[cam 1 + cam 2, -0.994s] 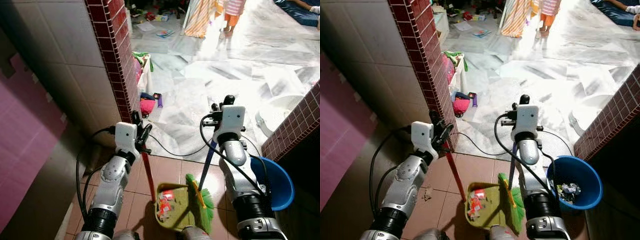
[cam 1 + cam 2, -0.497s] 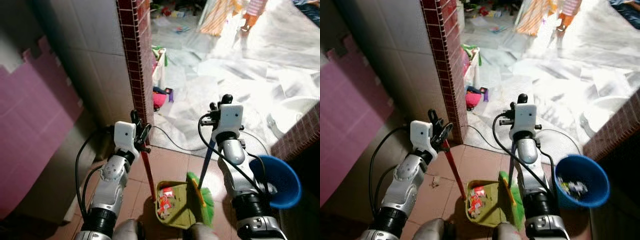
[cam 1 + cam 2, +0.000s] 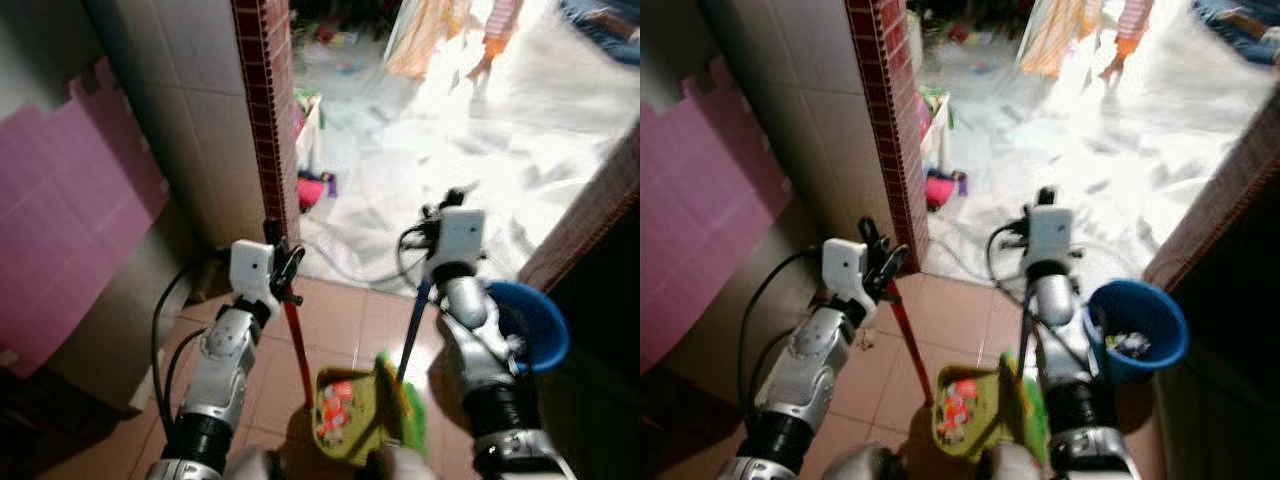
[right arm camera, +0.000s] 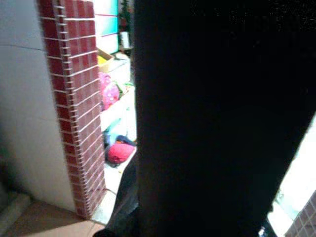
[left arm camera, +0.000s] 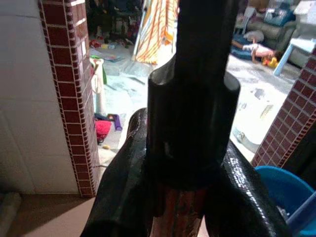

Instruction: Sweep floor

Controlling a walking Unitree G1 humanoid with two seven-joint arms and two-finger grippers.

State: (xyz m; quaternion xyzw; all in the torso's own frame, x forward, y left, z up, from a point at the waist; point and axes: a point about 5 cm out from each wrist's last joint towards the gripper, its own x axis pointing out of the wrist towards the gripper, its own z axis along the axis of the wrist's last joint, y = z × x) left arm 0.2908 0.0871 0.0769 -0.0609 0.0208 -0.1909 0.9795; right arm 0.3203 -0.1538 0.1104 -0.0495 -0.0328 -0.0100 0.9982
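Terracotta tile floor [image 3: 345,320] under me, a red brick pillar [image 3: 272,110] ahead, bright marble beyond. My left gripper [image 3: 283,272] is clamped on the red dustpan handle [image 3: 296,340], its fingers [image 5: 118,197] hugging both sides. The green dustpan [image 3: 345,415] sits low between my arms, litter inside. My right gripper [image 3: 440,215] holds the blue broom handle [image 3: 411,325], green bristles [image 3: 408,400] beside the pan. Blue bucket [image 3: 1137,325] is just off my right arm.

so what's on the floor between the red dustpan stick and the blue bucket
In the right eye view, the green dustpan, with a little litter in it, and the green broom lie there.
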